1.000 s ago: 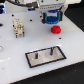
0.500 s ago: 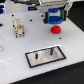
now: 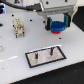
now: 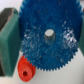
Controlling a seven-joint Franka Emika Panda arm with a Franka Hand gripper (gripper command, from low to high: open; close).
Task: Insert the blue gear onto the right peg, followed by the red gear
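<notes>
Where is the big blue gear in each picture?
Exterior view: the blue gear sits under the gripper, toward the exterior view's right, above the grey plate.
Wrist view: the blue gear fills most of the picture.
Shared landmark: the red gear is beside it in the wrist view; in the exterior view, it peeks out just beneath the blue gear.

a glossy white table (image 3: 15,60) fills the exterior view, brightly lit; the far edge is blurred.
</notes>
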